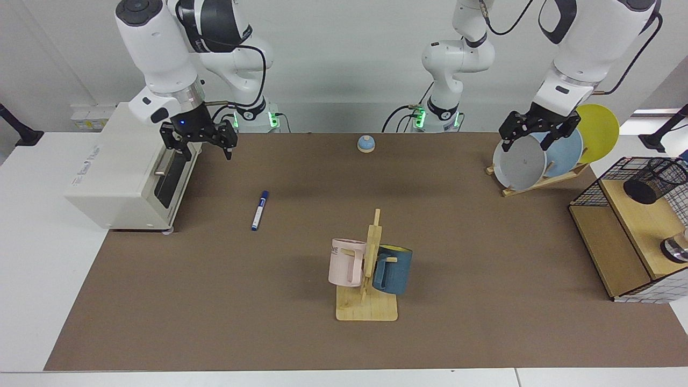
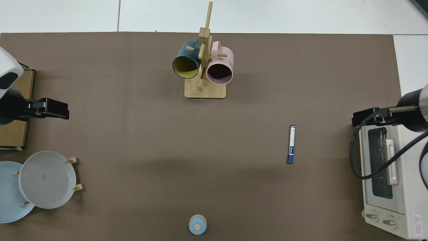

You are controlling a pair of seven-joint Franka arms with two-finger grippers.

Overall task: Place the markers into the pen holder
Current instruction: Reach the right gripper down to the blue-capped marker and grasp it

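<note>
Marker lies untouched on the table, both grippers up and empty.

The marker [image 1: 260,210] [image 2: 291,144] lies flat on the brown table [image 1: 279,322], left of centre in the facing view, well apart from the pen holder [image 1: 654,180], which sits upright on a wooden shelf [image 1: 642,220] at the far right edge. Near the marker, at upper left, the right gripper [image 1: 201,145] [image 2: 359,119] hangs over the front of a white toaster oven [image 1: 126,166], jaws spread and holding nothing. At upper right the left gripper [image 1: 529,134] [image 2: 55,109] hovers in front of a rack of plates [image 1: 518,164], jaws open and empty. A mug stand [image 1: 368,279] is at lower centre.
</note>
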